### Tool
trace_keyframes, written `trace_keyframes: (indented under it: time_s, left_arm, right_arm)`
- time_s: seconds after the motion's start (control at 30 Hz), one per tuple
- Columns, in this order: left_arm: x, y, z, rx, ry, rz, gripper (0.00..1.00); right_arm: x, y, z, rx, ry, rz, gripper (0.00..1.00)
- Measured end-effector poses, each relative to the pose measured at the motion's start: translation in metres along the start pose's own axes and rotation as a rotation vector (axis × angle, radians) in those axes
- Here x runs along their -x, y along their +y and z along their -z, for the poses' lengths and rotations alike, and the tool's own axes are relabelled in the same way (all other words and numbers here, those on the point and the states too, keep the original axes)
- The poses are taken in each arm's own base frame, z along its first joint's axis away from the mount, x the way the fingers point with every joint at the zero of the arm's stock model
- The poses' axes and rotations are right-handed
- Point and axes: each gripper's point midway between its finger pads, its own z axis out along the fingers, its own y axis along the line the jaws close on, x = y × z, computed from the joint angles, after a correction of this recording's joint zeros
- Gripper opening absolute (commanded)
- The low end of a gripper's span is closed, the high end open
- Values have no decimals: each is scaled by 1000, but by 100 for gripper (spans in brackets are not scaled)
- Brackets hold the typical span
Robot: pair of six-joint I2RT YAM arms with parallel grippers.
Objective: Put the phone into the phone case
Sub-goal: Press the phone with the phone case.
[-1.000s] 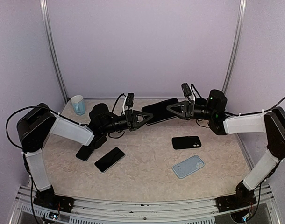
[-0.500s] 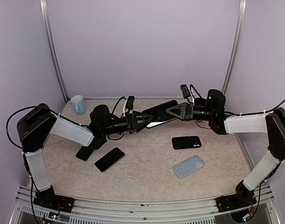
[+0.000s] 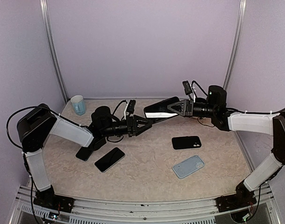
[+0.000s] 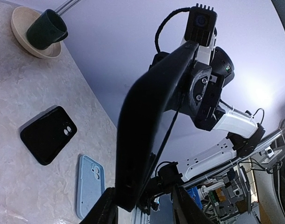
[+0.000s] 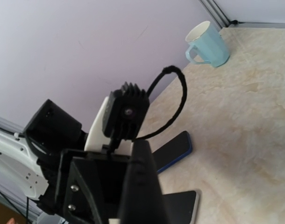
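Pinching phone edge-on in right gripper, aloft over back-centre of table, tilted, lower end toward left arm. Left gripper spread, straddling that lower end in left wrist view; contact with either finger unclear.

In the way: left wrist's camera and looped cable fill right wrist view just behind phone's edge. Right forearm crosses back right of table.

Lying flat on marbled beige tabletop:
- black case, right of centre, camera cutout showing
- light blue case, nearer front, apart from the black one
- both cases well apart from phone, below and right of it
- second black phone, left of centre, screen up
- blue-edged phone, just beside it, partly under left forearm

Standing upright:
- pale blue mug, back left corner
- green cup on beige saucer, far end beyond black case, seen from left wrist only

Boxed by plain lilac walls on three sides. Metal rails up back corners, aluminium frame along near edge.
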Motion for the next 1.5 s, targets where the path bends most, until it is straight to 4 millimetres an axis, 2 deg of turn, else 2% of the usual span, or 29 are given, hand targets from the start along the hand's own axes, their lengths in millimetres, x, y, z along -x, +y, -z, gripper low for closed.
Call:
trace_keyframes:
  time_s: [0.1, 0.33, 0.5, 0.57, 0.67, 0.73, 0.93, 1.03, 1.1, 1.3, 1.5]
  left_arm:
    - [-1, 3, 0, 10, 3, 2, 29]
    - [-1, 15, 4, 48, 16, 18, 0]
    - [-3, 15, 4, 47, 28, 9, 0]
    - [-4, 15, 5, 46, 33, 3, 20]
    - [-6, 13, 8, 46, 33, -13, 36]
    - [-4, 16, 17, 61, 25, -22, 52]
    - [12, 38, 48, 160, -6, -53, 81]
    - [21, 35, 56, 199, -4, -120, 91]
    - [28, 24, 55, 206, 11, -187, 98]
    - [47, -14, 49, 169, 53, -380, 99]
    - [43, -26, 43, 136, 150, -453, 99]
  right_arm:
    - [-1, -1, 0, -5, 8, -1, 0]
    - [-4, -2, 0, -10, 24, 12, 0]
    - [-4, -1, 1, -15, 36, 29, 0]
    - [-4, -1, 1, -18, 44, 34, 0]
    - [-4, 3, 0, -13, 65, 34, 0]
    - [-5, 2, 3, -23, 75, 28, 0]
    - [-1, 9, 13, -47, 108, 43, 0]
    - [-1, 18, 17, -37, 130, 66, 0]
    - [-3, 23, 20, -28, 147, 76, 0]
    - [-16, 26, 24, -13, 203, 76, 0]
    - [-25, 28, 28, -2, 238, 81, 0]
